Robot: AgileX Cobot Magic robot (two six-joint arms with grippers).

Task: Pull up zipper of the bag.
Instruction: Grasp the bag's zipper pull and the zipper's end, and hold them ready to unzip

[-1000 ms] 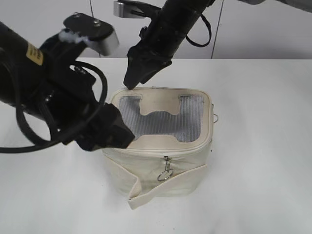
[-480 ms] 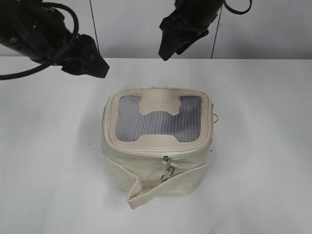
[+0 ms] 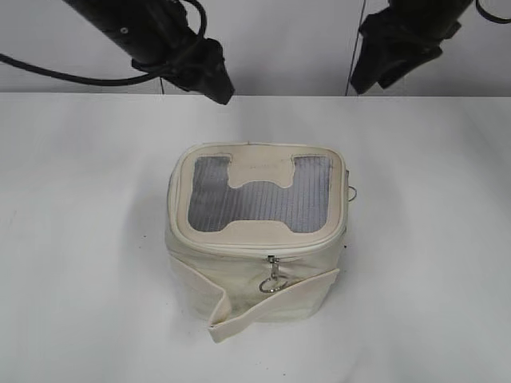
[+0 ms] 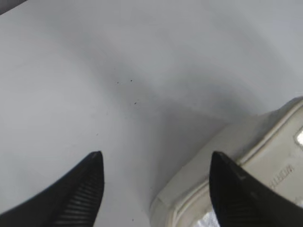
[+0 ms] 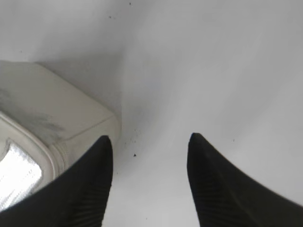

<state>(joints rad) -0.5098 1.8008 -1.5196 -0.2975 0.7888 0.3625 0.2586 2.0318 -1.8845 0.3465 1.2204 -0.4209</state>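
Since the earlier frames, both arms have withdrawn from the bag (image 3: 258, 231): the left gripper (image 3: 214, 80), formerly pressed against the bag's front-left corner, and the right gripper (image 3: 382, 70), formerly tipped down at the rear-left rim, are now raised at the back of the desk (image 3: 431, 263). The bag's position on the desk is unchanged.

Left gripper (image 4: 155, 165): jaws spread wide, holding nothing. In the left wrist view, one rounded corner of the bag (image 4: 236, 161) lies below and partly behind the right-hand fingertip (image 4: 236, 198), with bare desk (image 4: 94, 71) under the left-hand one.

Right gripper (image 5: 149, 146): jaws part open, holding nothing. In the right wrist view, a corner of the bag (image 5: 52, 109) lies below and beside the left-hand fingertip (image 5: 80, 194); the other fingertip is over bare desk (image 5: 213, 61).

The bag stands upright, below and in front of both grippers, clear of each. The zipper (image 3: 263, 249) runs around the rim of the top panel. One ring pull (image 3: 273, 281) hangs at the front face; a second ring pull (image 3: 353, 192) shows at the right edge. The strap (image 3: 263, 307) wraps loosely across the lower front.
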